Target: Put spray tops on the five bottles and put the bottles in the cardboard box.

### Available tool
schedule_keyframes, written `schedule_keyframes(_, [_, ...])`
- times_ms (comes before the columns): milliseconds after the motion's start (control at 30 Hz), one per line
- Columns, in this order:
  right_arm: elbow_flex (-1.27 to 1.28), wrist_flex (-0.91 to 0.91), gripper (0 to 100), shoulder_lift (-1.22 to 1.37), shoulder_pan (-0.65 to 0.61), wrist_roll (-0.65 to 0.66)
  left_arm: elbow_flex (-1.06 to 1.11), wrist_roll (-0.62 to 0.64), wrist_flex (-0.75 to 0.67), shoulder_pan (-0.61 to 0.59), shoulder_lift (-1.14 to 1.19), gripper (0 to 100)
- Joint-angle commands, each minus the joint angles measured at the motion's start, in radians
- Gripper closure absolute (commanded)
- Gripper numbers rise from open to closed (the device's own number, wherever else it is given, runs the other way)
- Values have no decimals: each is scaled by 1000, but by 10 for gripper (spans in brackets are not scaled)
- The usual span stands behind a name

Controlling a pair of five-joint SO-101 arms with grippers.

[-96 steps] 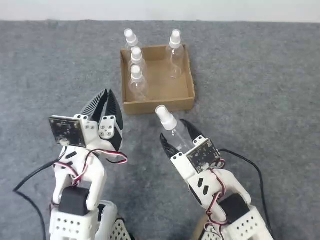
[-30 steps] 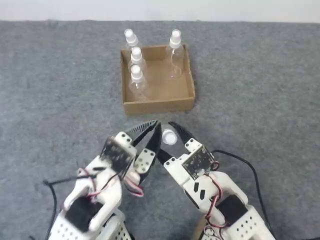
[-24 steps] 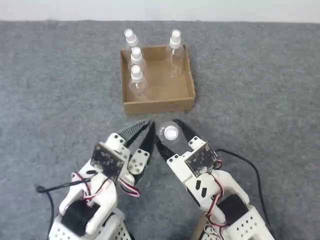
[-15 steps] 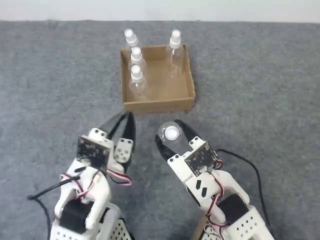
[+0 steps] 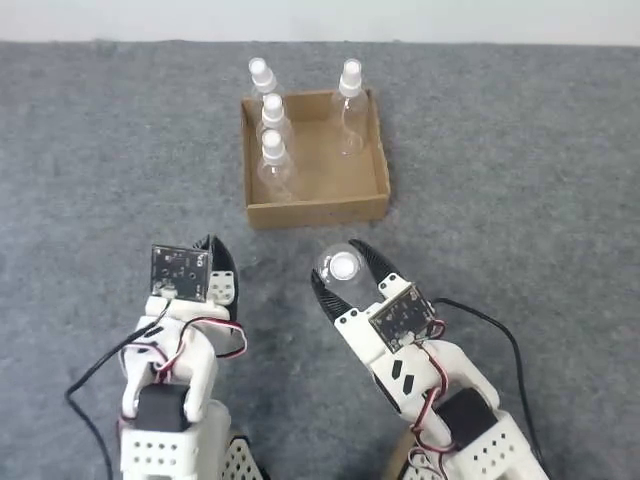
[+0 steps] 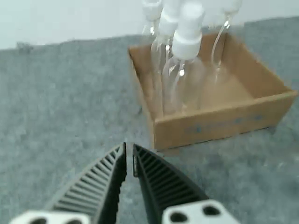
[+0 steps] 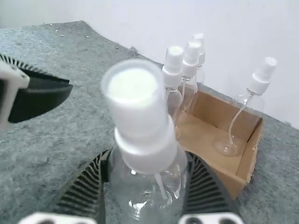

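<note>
My right gripper (image 5: 342, 272) is shut on a clear bottle (image 5: 343, 267) that carries a white spray top; it holds the bottle upright just in front of the cardboard box (image 5: 315, 212). In the right wrist view the bottle (image 7: 140, 116) sits between the jaws of that gripper (image 7: 147, 161). Inside the box, three capped bottles (image 5: 273, 150) stand along the left wall and one more (image 5: 350, 85) stands at the back right. My left gripper (image 5: 212, 246) is shut on nothing, to the left of the held bottle, and points at the box (image 6: 219, 126) and its bottles (image 6: 184, 60).
Grey carpet covers the table on all sides of the box. The box floor (image 5: 330, 170) between the two bottle groups is bare. The left arm's black finger (image 7: 39, 95) shows off to one side in the right wrist view.
The left gripper drew back from the held bottle's spray top, swung left and came down. The right gripper kept the bottle upright and stayed in place.
</note>
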Motion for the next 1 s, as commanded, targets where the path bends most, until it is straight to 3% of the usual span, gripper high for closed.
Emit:
schedule_keyframes(0, [21,4,992,-22,10,8,31,-3,-34,-18,-20,973])
schedule_keyframes(300, [21,24,992,-22,10,9,38,-5,26,-106,-17,976])
schedule_keyframes(667, [21,24,992,-22,10,11,38,-3,354,-141,-17,976])
schedule_keyframes(967, [21,25,992,-22,10,12,38,-3,391,-141,-18,976])
